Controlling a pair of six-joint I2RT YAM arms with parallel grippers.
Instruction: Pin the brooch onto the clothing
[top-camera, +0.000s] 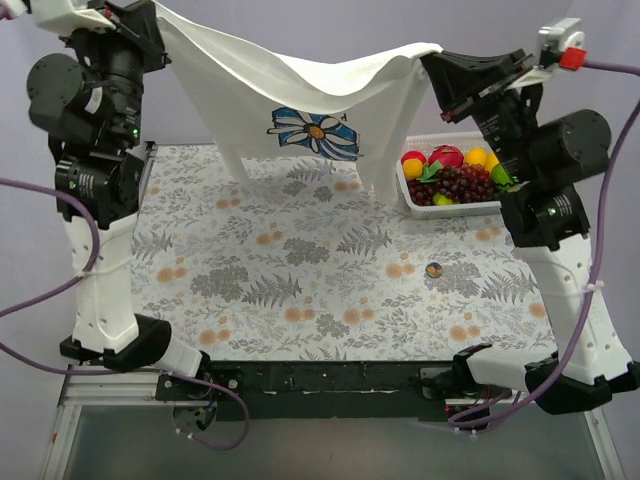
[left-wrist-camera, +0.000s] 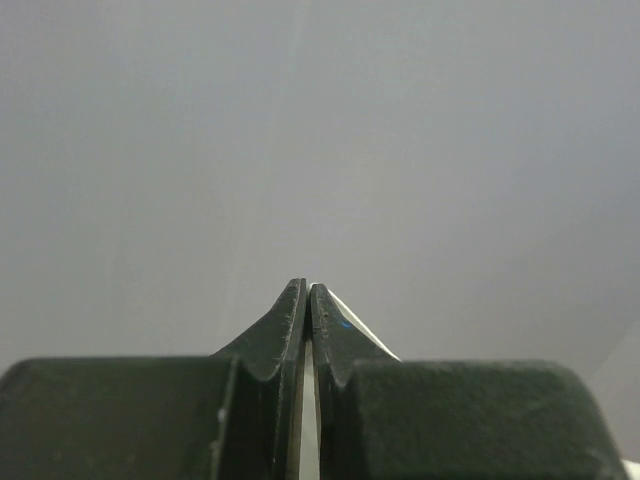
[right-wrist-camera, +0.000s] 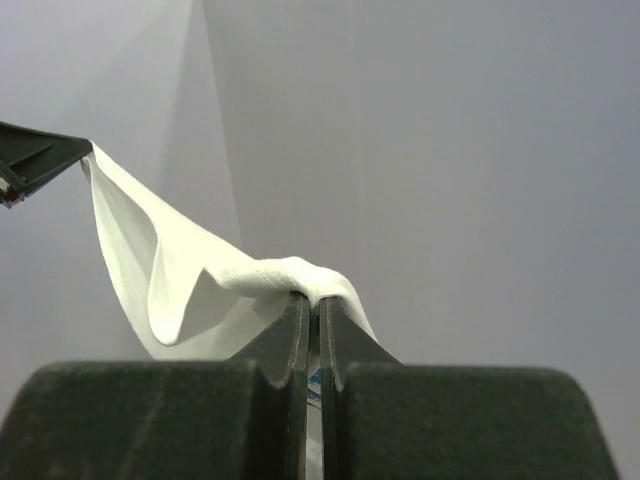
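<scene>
The clothing (top-camera: 300, 85), a white T-shirt, hangs stretched in the air between both arms above the far side of the table. A blue print with a white daisy and yellow centre shows on the hanging cloth's front; the brooch is likely the small round object on the table. My left gripper (top-camera: 160, 18) is shut on the shirt's left end, and a white sliver of cloth (left-wrist-camera: 365, 335) shows beside its closed fingertips (left-wrist-camera: 308, 288). My right gripper (top-camera: 432, 58) is shut on the right end, with the cloth (right-wrist-camera: 170, 270) bunched over its tips (right-wrist-camera: 310, 300).
A white basket (top-camera: 405, 190) of toy fruit stands at the back right, under the right arm. A small round object (top-camera: 433, 269) lies on the floral tablecloth (top-camera: 300, 270) right of centre. The shirt's lower edge hangs just above the table's far edge.
</scene>
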